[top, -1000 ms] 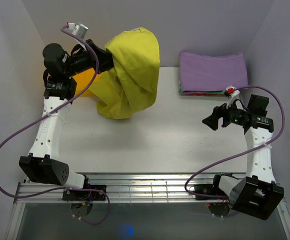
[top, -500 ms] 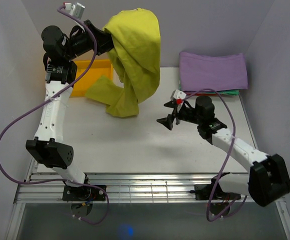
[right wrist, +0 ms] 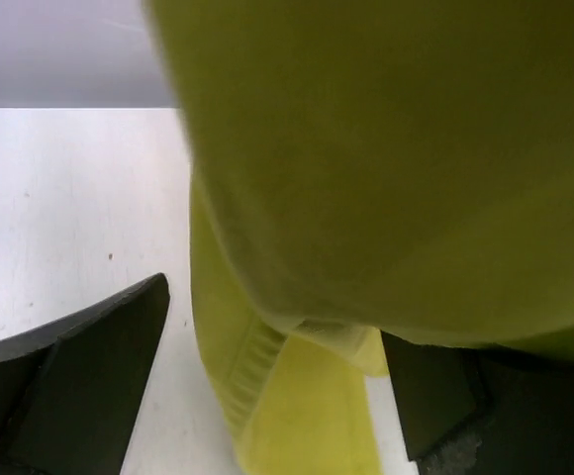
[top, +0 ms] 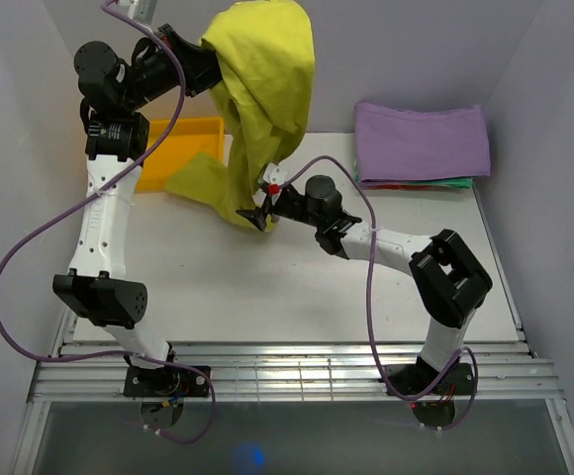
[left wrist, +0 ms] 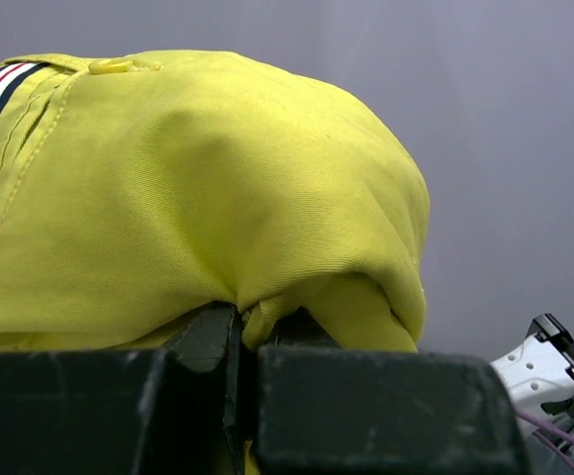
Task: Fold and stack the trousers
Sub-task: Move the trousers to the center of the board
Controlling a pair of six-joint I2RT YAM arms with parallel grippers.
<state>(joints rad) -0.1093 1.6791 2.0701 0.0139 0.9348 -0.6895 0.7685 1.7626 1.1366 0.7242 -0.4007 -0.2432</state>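
The yellow-green trousers [top: 262, 69] hang bunched from my left gripper [top: 203, 69], which is raised high at the back left. Their lower end trails onto the table [top: 267, 287]. In the left wrist view the left gripper [left wrist: 247, 322] is shut on a fold of the trousers [left wrist: 198, 188], and the striped waistband trim [left wrist: 0, 84] shows at the upper left. My right gripper [top: 260, 210] stands open at the hanging lower end. In the right wrist view the trousers [right wrist: 386, 178] drop between the spread fingers of the right gripper [right wrist: 277, 327], which are not closed on the cloth.
A yellow bin [top: 173, 148] sits at the back left, partly behind the left arm. A folded purple cloth [top: 421, 139] lies on a stack at the back right. Grey walls enclose the table on three sides.
The left gripper has lifted the trousers higher, stretching them out. The right arm has swung left from the right side to the hanging lower end, its jaws open a little less.
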